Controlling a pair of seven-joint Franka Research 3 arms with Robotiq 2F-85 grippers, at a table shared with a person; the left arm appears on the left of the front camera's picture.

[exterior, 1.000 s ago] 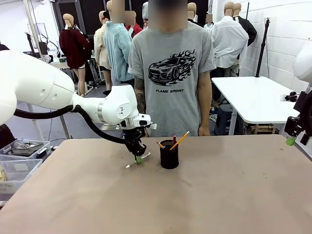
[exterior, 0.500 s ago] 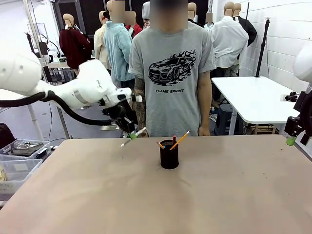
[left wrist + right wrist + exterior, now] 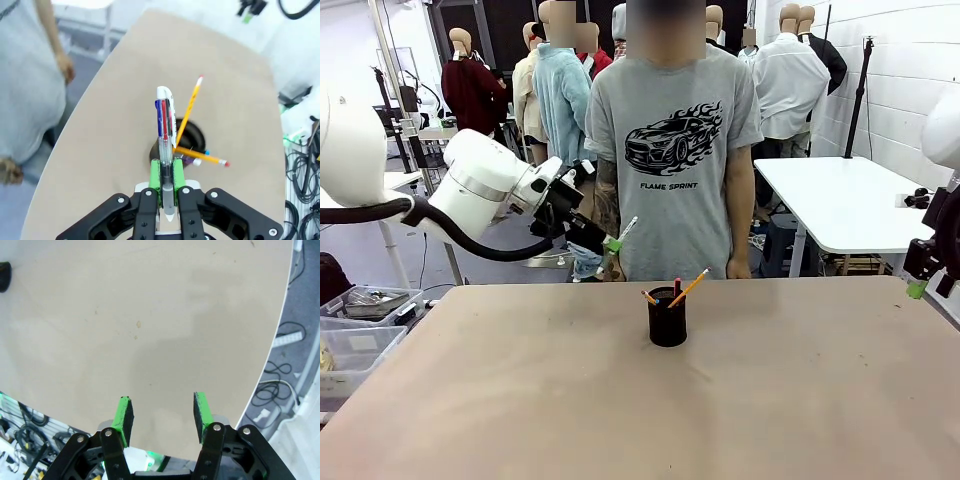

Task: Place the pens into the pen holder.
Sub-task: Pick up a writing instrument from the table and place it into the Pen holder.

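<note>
A plain tan table point(image 3: 640, 400) fills the near part of the room, with a person in a grey shirt standing at its far edge and a white table behind to the right.

Nearest, at the right edge of the tan table, the right gripper point(image 3: 162, 412) hangs with its jaws apart and nothing between them, well away from the work.

Farther in, near the middle of the far half, stands the black pen holder point(image 3: 667, 316). It already has two yellow pencils point(image 3: 689, 288) leaning out of it, and something red between them.

Beyond and to the left, the left gripper point(image 3: 611, 244) is raised above the table, up and to the left of the holder. Its green pads point(image 3: 156, 174) are clamped on a silver-white pen point(image 3: 164, 135), which sticks out past the fingertips. In the wrist view the pen's writing tip points back toward the gripper's palm.

The step in hand looks like carrying this pen to the holder. The next move probably calls for bringing the pen over the opening, tipping it closer to upright, lowering it past the leaning pencils, then letting go.
</note>
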